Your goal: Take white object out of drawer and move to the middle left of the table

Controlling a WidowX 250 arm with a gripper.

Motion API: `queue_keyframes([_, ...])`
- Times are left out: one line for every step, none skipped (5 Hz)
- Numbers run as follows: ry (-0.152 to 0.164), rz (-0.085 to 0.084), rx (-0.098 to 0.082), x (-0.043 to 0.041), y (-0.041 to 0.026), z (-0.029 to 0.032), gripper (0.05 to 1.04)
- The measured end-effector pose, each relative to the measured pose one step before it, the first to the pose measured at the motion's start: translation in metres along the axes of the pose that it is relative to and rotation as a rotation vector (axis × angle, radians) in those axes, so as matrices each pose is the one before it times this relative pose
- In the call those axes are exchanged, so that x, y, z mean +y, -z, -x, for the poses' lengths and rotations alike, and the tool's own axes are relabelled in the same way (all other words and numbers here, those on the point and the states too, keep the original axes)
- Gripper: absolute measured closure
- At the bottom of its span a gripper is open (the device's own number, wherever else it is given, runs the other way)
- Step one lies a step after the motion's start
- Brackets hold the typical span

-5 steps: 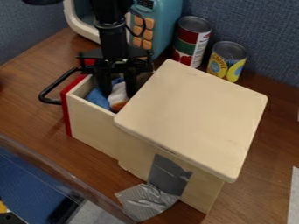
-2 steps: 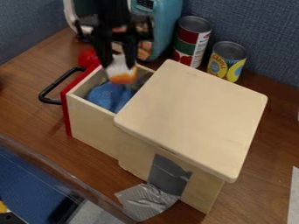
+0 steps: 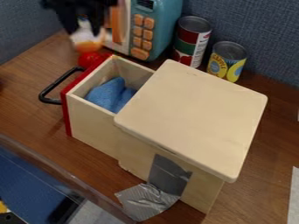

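Observation:
The black gripper [image 3: 90,29] is at the upper left of the view, above and behind the red-fronted drawer, shut on the white object [image 3: 87,38]. That object is white with an orange lower end and hangs clear above the table [image 3: 23,72]. The drawer [image 3: 90,123] stands pulled out of the pale wooden box, its black handle toward the left. A blue cloth lies inside it.
Just behind the drawer front, a red round thing [image 3: 89,59] sits on the table. A teal toy microwave [image 3: 165,26] and two cans [image 3: 192,38] stand at the back. The wooden box [image 3: 192,113] with grey tape occupies the middle.
The gripper has risen out of the drawer with the white object and moved up and left past the drawer's back edge. The red round thing and the blue cloth have come into fuller view.

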State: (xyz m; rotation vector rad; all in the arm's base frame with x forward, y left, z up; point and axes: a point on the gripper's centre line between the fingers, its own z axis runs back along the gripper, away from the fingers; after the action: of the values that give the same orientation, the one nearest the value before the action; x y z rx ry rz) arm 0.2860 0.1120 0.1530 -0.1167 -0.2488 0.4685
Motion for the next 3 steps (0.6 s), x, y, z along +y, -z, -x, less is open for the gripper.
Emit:
queue_keyframes([-0.0229, -0.0428, 0.0088, 0.02648, 0.00785, -0.01115, 0.618])
queue_keyframes([-0.0064, -0.0547, 0.0053, 0.01941, 0.01454, -0.01521, 0.618])
queue_keyframes([-0.0106, -0.0485, 0.0073, 0.01102, 0.0093, -0.01436, 0.618])
